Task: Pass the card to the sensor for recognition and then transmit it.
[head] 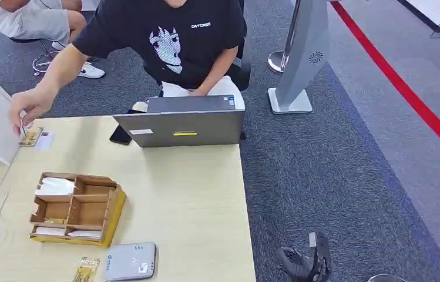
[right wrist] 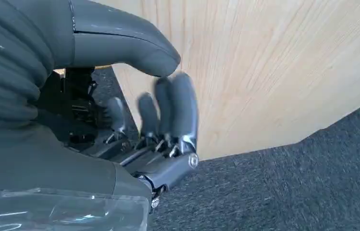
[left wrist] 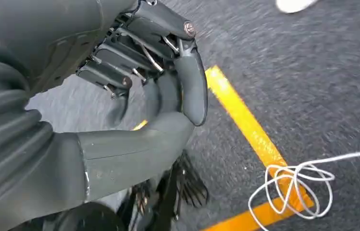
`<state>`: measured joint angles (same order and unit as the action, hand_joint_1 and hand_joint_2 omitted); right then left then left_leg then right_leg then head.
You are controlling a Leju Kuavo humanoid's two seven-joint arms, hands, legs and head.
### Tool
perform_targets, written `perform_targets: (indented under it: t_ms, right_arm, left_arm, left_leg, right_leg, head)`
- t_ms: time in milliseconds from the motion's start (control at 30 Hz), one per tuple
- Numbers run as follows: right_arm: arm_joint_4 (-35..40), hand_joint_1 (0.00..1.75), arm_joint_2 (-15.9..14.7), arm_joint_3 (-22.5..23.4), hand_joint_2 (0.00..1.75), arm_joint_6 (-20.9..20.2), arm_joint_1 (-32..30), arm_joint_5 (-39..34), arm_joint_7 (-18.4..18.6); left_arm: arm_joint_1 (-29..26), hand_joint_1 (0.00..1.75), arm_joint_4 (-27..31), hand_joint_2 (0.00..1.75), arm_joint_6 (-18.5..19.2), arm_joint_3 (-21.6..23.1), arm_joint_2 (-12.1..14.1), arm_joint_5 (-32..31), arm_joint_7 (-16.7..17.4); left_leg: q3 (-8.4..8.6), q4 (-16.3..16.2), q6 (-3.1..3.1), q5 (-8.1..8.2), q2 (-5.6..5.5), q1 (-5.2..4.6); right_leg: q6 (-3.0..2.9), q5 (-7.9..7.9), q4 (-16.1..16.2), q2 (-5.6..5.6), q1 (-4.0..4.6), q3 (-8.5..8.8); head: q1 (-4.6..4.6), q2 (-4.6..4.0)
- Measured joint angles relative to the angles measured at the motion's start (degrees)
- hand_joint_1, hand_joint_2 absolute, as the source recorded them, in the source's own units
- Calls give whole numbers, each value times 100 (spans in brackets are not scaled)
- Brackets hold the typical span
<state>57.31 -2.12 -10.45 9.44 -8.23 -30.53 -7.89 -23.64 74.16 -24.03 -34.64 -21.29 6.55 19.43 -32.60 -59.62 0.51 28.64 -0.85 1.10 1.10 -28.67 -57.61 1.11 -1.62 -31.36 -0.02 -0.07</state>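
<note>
The right hand [right wrist: 154,125] is hanging beside the wooden table [head: 194,194], off its right edge, its fingers [right wrist: 182,108] curled loosely and grasping nothing. The left hand [left wrist: 158,91] is hanging over grey carpet with a yellow floor line [left wrist: 245,120] and a looped white cable [left wrist: 293,185], fingers bent inward and holding nothing. On the table's near edge, a card [head: 87,268] is lying just beside the grey sensor [head: 130,261]. Behind them a wooden organizer [head: 76,208] is sitting. At the far left, a person's hand [head: 29,108] is touching another card [head: 31,136], near a laptop [head: 182,126].
</note>
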Motion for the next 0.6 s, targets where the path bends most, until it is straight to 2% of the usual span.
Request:
perform_targets:
  t_ms: [33,67,100,133,267,333,467,600]
  right_arm:
    - [9,14,0,13,175,-2,-8,2,0]
    - [18,0,0,24,175,-2,-18,2,0]
    - [29,0,0,48,175,-2,-27,2,5]
    - [37,0,0,61,175,0,-38,2,5]
    - [50,0,0,94,175,-50,-71,-4,105]
    - [48,0,0,96,175,-158,-85,-22,105]
    - [44,0,0,107,175,-251,-97,-31,103]
    - [44,0,0,131,175,-286,-114,-31,103]
  left_arm:
    - [41,175,-48,175,184,-65,0,-186,-70]
    - [84,140,-92,175,347,-136,0,-343,-123]
    - [131,26,-145,175,542,-226,2,-518,-204]
    - [179,0,-199,175,732,-320,4,-668,-247]
    - [376,0,-427,175,1615,-755,22,-1429,-249]
    - [485,0,-536,175,1886,-1039,24,-1766,-249]
    - [683,0,-719,175,2126,-1566,26,-2163,-260]
    - [768,0,-831,175,2184,-1816,26,-2283,-286]
  left_leg:
    - [-1,0,0,0,-1,0]
    - [0,0,0,0,-1,0]
    - [-1,0,0,0,0,0]
    - [-1,0,0,0,0,0]
    - [-2,0,0,0,0,0]
    - [-2,0,0,0,1,0]
    - [-1,0,0,0,0,0]
    - [-1,0,0,0,0,0]
  right_leg:
    - [0,0,0,-1,0,1]
    - [0,0,0,-1,0,1]
    - [0,0,0,-1,0,1]
    - [0,0,0,-1,0,2]
    - [0,0,0,-1,0,1]
    - [0,0,0,0,0,1]
    - [0,0,0,0,0,-1]
    - [0,0,0,0,0,-1]
  head:
    - [0,0]
    - [0,0]
    - [0,0]
    - [-2,0]
    - [0,0]
    - [0,0]
    - [-2,0]
    - [0,0]
